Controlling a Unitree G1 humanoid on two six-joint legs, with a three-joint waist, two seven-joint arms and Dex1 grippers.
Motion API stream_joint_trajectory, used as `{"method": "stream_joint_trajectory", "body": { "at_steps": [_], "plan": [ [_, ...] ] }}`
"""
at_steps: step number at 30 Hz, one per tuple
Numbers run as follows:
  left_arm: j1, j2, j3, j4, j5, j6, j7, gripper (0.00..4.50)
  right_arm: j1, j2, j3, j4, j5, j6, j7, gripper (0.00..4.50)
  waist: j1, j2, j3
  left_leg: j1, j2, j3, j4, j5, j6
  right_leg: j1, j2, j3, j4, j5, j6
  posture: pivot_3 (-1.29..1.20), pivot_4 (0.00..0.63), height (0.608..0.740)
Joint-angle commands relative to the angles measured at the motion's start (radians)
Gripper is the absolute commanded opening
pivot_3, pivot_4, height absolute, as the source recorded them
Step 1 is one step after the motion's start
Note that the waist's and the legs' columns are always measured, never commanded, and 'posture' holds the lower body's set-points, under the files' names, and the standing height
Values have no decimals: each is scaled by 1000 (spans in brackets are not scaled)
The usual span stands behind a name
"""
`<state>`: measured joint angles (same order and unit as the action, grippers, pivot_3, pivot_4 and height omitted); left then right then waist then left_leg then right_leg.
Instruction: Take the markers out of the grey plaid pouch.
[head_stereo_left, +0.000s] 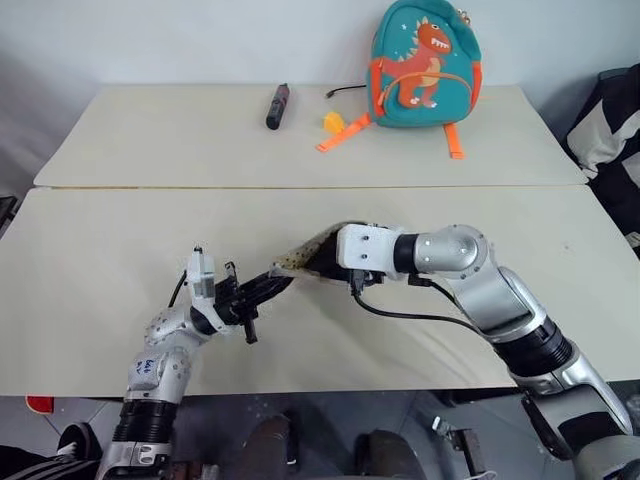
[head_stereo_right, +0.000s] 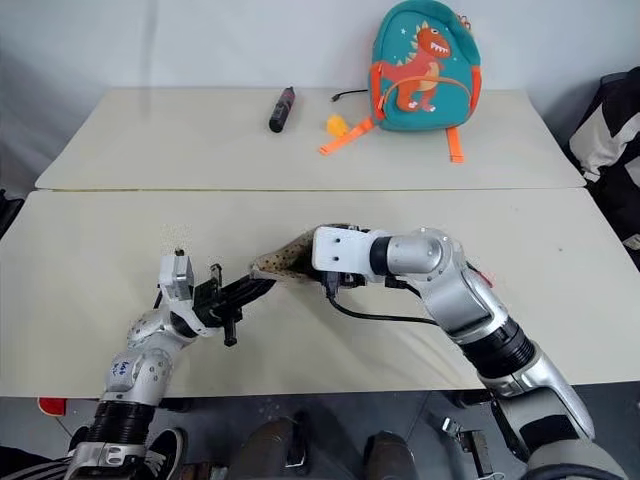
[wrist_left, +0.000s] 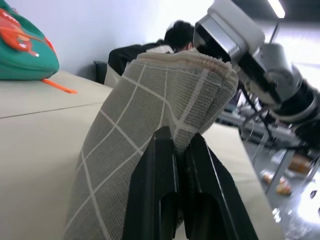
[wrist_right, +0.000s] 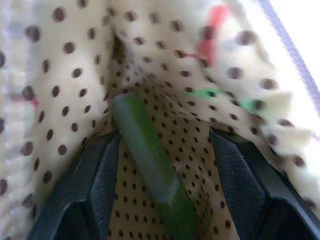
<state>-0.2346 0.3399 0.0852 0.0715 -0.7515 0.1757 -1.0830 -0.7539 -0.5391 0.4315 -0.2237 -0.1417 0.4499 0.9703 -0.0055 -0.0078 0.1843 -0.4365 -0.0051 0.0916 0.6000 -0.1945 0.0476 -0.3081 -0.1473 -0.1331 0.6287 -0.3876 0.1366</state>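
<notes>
Inside the grey plaid pouch (wrist_left: 150, 115), the right gripper (wrist_right: 160, 170) stands with its black fingers (wrist_right: 95, 185) spread wide on either side of a green marker (wrist_right: 150, 160), which lies between them on the dotted cream lining and touches neither. The left gripper (head_stereo_left: 262, 290) is clamped tight on the pouch's other end, holding it lifted off the near table (head_stereo_left: 100, 260). On the far table (head_stereo_left: 180, 140) stand a teal dinosaur backpack (head_stereo_left: 425, 65), a dark stick (head_stereo_left: 277, 105) and a small yellow thing (head_stereo_left: 332, 121).
</notes>
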Motion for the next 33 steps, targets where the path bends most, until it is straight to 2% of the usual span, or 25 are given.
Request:
{"method": "stream_joint_trajectory", "body": {
  "at_steps": [1, 3, 5, 9, 12, 14, 16, 19, 26, 32, 33],
  "plan": [
    [-34, -26, 35, -60, -95, 87, 26, 0, -48, -33, -34, -68, 27, 58, 52, 2956, 4, 0, 0, 0, 0, 0, 0, 0, 0, 0, 0, 0, 0, 0, 0, 0, 150, 740],
    [-49, -30, 42, -83, -130, 143, 34, 0, -53, -118, -57, -105, 52, 83, 135, 2956, 8, 0, 0, -1, 0, -2, 1, 0, 0, 1, 0, 1, 0, 0, 0, 0, 150, 740],
    [-61, -33, 61, -104, -194, 223, 63, 0, -81, -156, -84, -121, 79, 109, 165, 2956, 6, 0, 0, -2, -1, -2, 2, 0, 0, 1, -1, 1, -1, 0, 0, 0, 150, 740],
    [-43, -19, 48, -126, -185, 265, 30, 0, -138, -142, -135, -198, 207, 273, 198, 2956, -8, 0, 0, 0, 0, -1, 1, 0, 0, 1, 0, 1, -1, 0, 0, 0, 150, 740],
    [-19, 8, 45, -89, -167, 299, -2, 0, -112, -167, -85, -213, 209, 334, 205, 2956, -13, 0, 0, 0, 1, -2, -1, 0, -1, 2, 0, 1, -1, 0, 0, 0, 150, 740],
    [-12, 16, 57, -57, -152, 294, -7, 0, -92, -150, -37, -194, 179, 303, 175, 2956, -13, 0, 0, 0, 0, -1, -2, 0, -1, 2, 0, 1, -1, 0, 0, 0, 150, 740],
    [-7, 28, 75, -30, -139, 287, -10, 0, -76, -172, 65, -137, 55, 204, 131, 2956, -15, 0, 0, 0, 0, -1, -1, 0, -1, 2, 0, 1, -1, 0, 0, 0, 150, 740],
    [0, 37, 73, -7, -84, 236, -25, 0, -107, -142, 98, -59, 5, 171, 86, 2956, -20, 0, 0, 0, 0, 1, -1, 0, -1, 0, 0, 0, -1, 0, 0, 0, 150, 740],
    [-9, 11, 91, -30, -88, 241, 1, 0, -65, -142, 145, -23, -40, 83, 102, 2956, -19, 0, 0, 0, 0, 0, -1, 0, -1, 1, 0, 1, -1, 0, 0, 0, 150, 740],
    [-9, -3, 91, -29, -42, 170, 3, 0, -70, -79, 1, -64, 62, 50, 73, 2956, -20, 0, 0, 0, 0, 0, -1, 0, -1, 1, 0, 1, -1, 0, 0, 0, 150, 740],
    [-12, -4, 89, -25, -37, 163, 2, 0, -72, -73, -20, -63, 81, 59, 75, 2787, -20, 0, 0, 0, 0, 0, -1, 0, -1, 1, 0, 1, -1, 0, 0, 0, 150, 740]
  ]
}}
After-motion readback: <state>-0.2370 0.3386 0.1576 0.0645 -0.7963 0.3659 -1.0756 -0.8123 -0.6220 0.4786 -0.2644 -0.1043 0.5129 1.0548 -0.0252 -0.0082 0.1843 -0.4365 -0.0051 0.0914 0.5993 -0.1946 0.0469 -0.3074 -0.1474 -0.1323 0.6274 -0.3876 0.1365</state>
